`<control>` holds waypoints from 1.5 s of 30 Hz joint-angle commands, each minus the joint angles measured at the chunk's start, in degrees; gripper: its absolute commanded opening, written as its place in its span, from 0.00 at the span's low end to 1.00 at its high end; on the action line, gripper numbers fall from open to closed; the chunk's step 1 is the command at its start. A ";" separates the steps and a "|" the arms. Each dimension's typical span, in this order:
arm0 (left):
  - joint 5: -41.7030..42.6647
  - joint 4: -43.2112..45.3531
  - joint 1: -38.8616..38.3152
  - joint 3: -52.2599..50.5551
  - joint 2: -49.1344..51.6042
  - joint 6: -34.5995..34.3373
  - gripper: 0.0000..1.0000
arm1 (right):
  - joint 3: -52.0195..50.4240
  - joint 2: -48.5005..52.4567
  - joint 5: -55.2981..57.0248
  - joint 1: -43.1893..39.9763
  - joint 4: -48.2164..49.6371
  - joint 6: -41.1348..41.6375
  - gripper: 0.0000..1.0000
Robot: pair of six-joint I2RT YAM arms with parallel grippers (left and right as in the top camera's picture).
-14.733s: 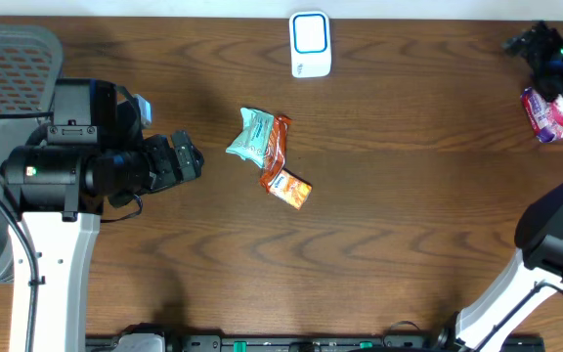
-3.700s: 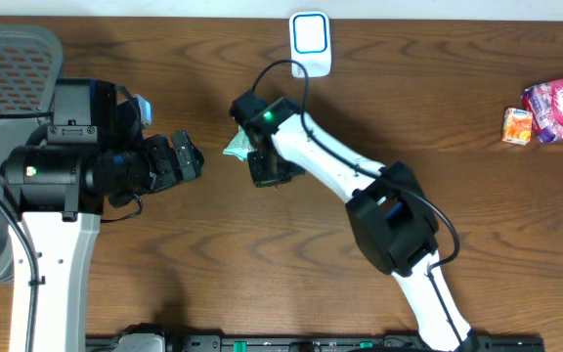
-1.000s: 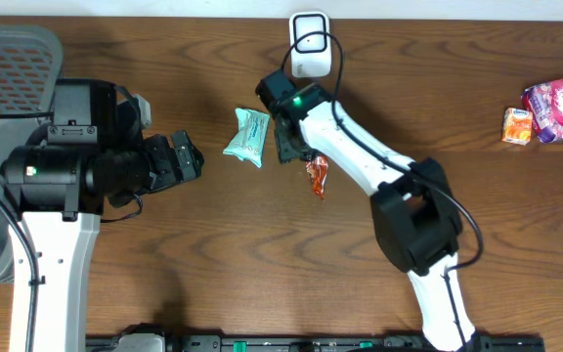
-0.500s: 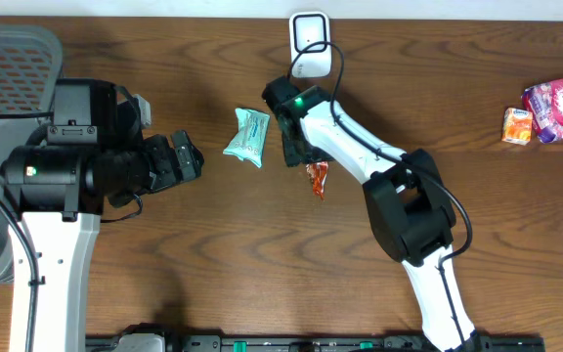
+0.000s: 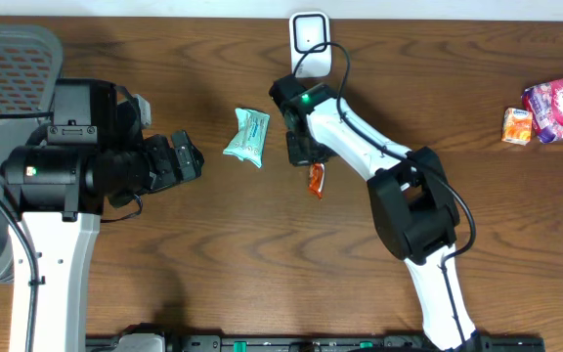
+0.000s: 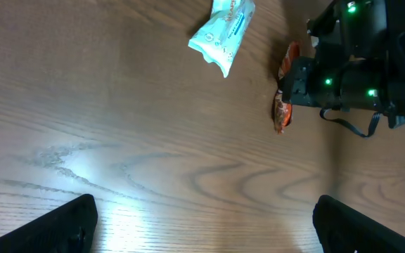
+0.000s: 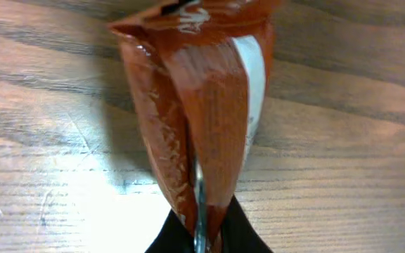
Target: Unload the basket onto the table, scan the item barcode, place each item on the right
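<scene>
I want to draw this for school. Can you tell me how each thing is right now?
right gripper: shut on the orange packet.
left gripper: open, empty.
orange packet: pinched, creased.
teal packet: lying loose, untouched.
scanner: untouched, near far edge.
juice box: untouched, far right.
pink packet: beside juice box.

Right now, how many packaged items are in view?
4. A teal packet lies beside the right arm; an orange packet is pinched in the right gripper; a small orange carton and a pink bag sit at the far right. The arm may hide more.
</scene>
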 commanded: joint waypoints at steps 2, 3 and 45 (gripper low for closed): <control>-0.15 -0.24 0.31 0.61 -0.07 0.11 0.98 | -0.96 1.53 -6.84 -2.34 -0.11 -2.69 0.01; -0.15 -0.24 0.31 0.61 -0.07 0.11 0.98 | -0.70 1.38 -8.22 -3.10 -0.50 -3.34 0.01; -0.15 -0.24 0.31 0.61 -0.07 0.11 0.98 | 9.03 -0.50 -68.61 -13.49 23.85 -5.33 0.01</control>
